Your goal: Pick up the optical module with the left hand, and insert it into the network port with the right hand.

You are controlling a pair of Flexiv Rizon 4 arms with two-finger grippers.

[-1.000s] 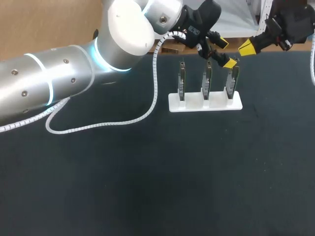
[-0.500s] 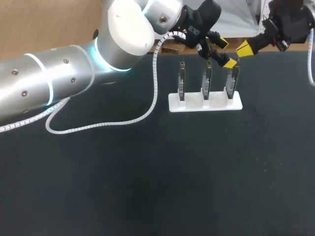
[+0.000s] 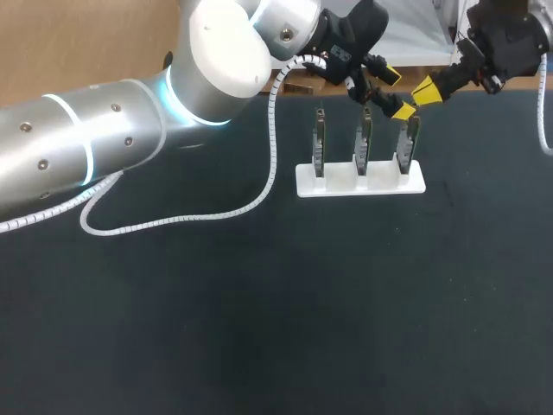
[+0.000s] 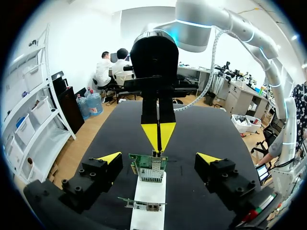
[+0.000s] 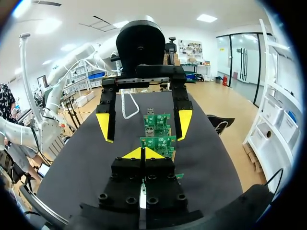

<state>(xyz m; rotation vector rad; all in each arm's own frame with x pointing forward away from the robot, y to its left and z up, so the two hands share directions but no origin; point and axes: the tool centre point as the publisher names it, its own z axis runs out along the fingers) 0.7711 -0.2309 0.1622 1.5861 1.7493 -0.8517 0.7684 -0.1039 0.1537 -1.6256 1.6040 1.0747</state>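
Observation:
A white rack (image 3: 360, 180) holds three green circuit boards upright; the right one (image 3: 408, 138) is nearest both grippers. My left gripper (image 3: 394, 92) hangs open over that end of the rack. In the left wrist view the end board (image 4: 149, 167) stands between its open fingers (image 4: 109, 157), untouched. My right gripper (image 3: 425, 89) is shut, its yellow tips together just right of the left gripper. Seen from the left wrist, the right gripper (image 4: 158, 136) points down onto the end board's top edge. I cannot make out a separate optical module.
The black table (image 3: 259, 303) spreads wide in front of the rack. A white coiled cable (image 3: 216, 212) from my left arm lies on it to the rack's left. The other two boards (image 5: 156, 122) line up to the left of the end one.
My right gripper has crept a little to the left and down, closer to the left gripper and the end board. The left arm has stayed put.

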